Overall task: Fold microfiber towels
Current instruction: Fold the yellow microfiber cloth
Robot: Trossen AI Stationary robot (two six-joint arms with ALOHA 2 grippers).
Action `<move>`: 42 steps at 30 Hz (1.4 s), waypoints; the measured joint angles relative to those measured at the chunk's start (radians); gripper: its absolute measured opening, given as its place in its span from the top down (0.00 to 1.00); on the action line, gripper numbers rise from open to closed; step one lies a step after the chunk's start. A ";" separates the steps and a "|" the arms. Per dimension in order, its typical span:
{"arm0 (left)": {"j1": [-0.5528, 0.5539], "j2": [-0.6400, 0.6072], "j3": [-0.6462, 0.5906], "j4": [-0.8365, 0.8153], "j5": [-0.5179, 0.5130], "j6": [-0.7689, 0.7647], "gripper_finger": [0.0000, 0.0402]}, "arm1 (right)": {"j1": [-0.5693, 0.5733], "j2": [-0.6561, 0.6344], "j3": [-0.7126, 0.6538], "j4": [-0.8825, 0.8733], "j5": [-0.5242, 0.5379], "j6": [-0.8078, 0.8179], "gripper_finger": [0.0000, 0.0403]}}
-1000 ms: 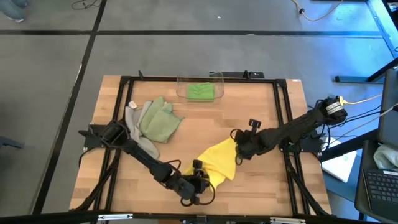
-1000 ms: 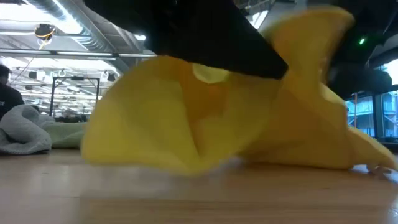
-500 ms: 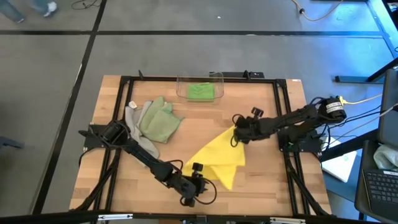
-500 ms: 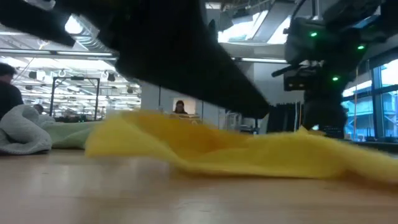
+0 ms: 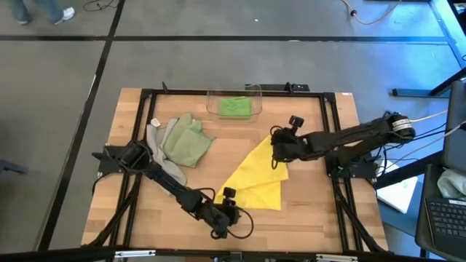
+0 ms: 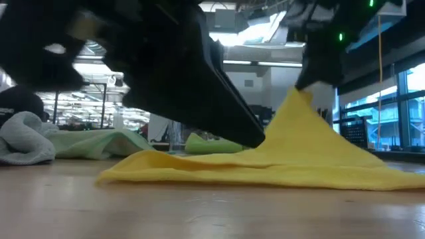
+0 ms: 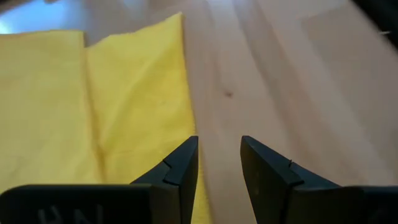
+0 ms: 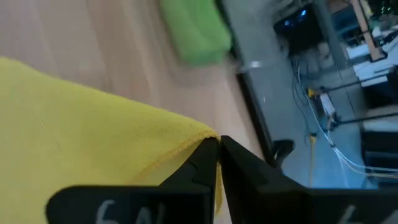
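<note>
The yellow towel lies spread on the table's near middle, and its far corner is raised into a peak. My right gripper is shut on that corner, above the table's middle. My left gripper is open at the towel's near edge, with bare wood between its fingertips. One finger stands over the yellow edge; I cannot tell whether it touches. The pale sage towel and the grey towel lie heaped at the left. The bright green towel lies in the clear bin. My right gripper pinches the yellow towel's far corner between its two fingers, coming slanting down from the table's right. The corner is lifted clear. The cloth slopes down from it and the rest lies flat on the wood.
The clear plastic bin stands at the far middle edge. The black frame runs round the tabletop. Bare wood shows near right of the towel and between the heap and the towel.
My right gripper has gone up and toward the table's far edge with the yellow towel's corner. The towel, bunched up a second ago, has been drawn out and now lies spread flat, with only the held corner raised. Its near end stayed by my left gripper.
</note>
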 joint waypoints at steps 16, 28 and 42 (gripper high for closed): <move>0.043 0.000 0.000 0.014 -0.038 -0.004 0.72 | -0.123 -0.104 -0.036 0.001 -0.147 -0.054 0.91; 0.043 0.000 0.000 0.014 -0.036 -0.007 0.72 | -0.177 -0.094 -0.108 0.169 -0.109 -0.204 0.29; 0.056 0.000 0.000 -0.051 -0.172 -0.004 0.72 | 0.189 -0.142 -0.174 0.216 -0.839 0.141 0.22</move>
